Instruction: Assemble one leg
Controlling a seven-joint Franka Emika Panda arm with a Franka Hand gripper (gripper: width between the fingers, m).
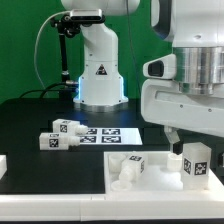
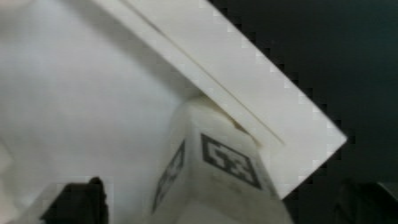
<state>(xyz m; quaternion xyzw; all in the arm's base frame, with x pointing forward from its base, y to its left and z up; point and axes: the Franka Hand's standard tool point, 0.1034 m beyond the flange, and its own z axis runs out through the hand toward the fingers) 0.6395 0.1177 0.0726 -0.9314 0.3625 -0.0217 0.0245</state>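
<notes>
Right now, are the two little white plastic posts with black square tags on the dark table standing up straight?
No, the two white plastic posts lie on their sides on the dark table, left of the marker board in the exterior view.

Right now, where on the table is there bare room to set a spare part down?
The black table is bare in front of the robot base, left of the loose legs in the exterior view. Crowded: the white panel, with a leg standing under the gripper.

text: none readable | signs: black-white tag on leg (image 1: 194, 164) | triangle sticker on robot base (image 1: 100, 70)
</notes>
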